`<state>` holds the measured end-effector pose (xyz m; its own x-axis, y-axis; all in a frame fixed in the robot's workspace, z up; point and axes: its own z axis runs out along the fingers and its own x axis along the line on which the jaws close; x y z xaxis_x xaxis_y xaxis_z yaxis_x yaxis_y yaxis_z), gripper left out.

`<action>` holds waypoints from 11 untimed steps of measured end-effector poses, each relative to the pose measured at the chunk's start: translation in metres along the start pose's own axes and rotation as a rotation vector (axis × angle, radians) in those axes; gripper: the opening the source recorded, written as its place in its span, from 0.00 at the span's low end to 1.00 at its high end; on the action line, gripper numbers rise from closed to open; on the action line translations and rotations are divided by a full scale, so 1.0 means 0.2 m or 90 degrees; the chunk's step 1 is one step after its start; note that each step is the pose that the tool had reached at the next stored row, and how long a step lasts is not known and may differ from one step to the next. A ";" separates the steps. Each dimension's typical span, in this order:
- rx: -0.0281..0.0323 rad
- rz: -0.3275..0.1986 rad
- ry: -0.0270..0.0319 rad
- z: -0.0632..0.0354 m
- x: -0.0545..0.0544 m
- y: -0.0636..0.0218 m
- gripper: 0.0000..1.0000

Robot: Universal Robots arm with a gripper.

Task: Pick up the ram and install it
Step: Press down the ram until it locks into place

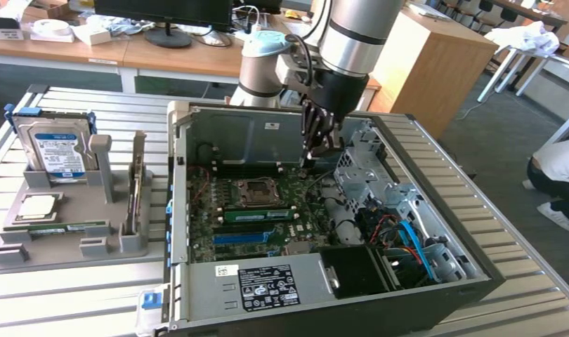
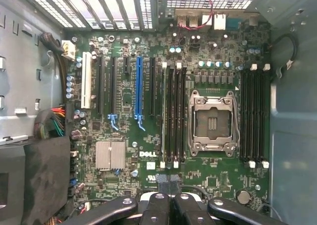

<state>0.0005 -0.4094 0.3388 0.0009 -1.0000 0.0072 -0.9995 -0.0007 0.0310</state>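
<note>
Presently the fingers are pressed fully together with nothing between them. They hang inside the open computer case, well above the motherboard, with their tips high over the end of the memory slots next to the processor socket.

The ram appears to stand in one of those slots, just beside the socket. In the wrist view it shows edge-on as a pale line running between two white latches. A second green stick lies flat in the grey tray on the table, below the hard drive. I cannot tell for certain which of the two the task means, and I judge it to be the one in the slot.

Risks noted:
- I cannot confirm that the stick is fully seated. If one end sits high, the latches will not lock and the contacts may be strained.
- The socket looks uncovered (its contact field seems exposed). Fingers drifting sideways over it could bend pins.
- Tall capacitors and loose cables crowd the board's edges, so a tilted or off-line descent could strike or snag them.
- Pressing off the stick's centre line could tip it in the slot.
</note>
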 end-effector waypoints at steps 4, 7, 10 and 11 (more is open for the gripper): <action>0.0001 0.000 0.0000 0.008 0.00 0.000 0.10; 0.0001 0.000 0.0000 0.015 0.00 0.000 0.10; 0.0001 0.000 0.0000 0.022 0.00 -0.001 0.10; 0.0001 0.000 0.0000 0.025 0.00 -0.001 0.10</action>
<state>0.0005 -0.4094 0.3338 0.0009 -1.0000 0.0072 -0.9995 -0.0007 0.0309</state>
